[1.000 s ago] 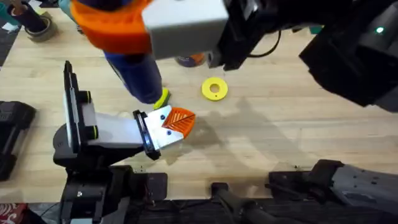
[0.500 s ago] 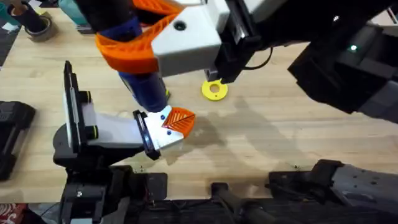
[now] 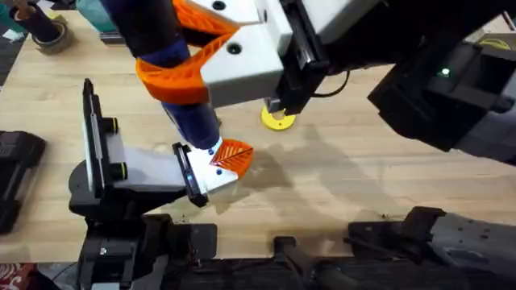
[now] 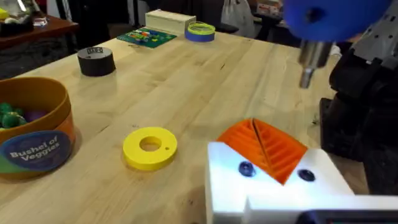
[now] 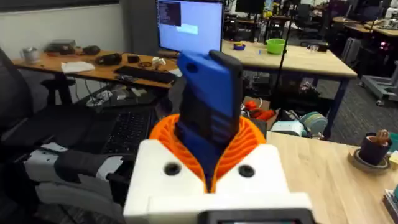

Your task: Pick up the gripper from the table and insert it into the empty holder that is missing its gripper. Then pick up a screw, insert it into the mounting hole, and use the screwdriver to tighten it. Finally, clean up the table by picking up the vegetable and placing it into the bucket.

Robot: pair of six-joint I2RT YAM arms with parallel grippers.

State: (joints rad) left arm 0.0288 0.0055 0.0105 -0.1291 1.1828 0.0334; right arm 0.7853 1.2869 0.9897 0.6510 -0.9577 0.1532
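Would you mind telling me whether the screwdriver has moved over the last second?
Yes. The screwdriver has shifted toward the left arm's holder, measured against the fixed yellow disc.

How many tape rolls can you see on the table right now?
3. A black roll sits beyond the bucket, a blue-and-yellow roll lies at the far edge beside a cream box, and a tan roll lies in the far-left corner. The raised arm may hide others.

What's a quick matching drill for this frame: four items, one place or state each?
Things:
1. screwdriver
2. yellow disc
3. bucket
4. black tape roll

Places or states:
A. flat on the table, hole in its middle
B. holds green and purple toys
C. clamped in the right gripper
D. standing far back on the table

Pairs: 1-C, 2-A, 3-B, 4-D
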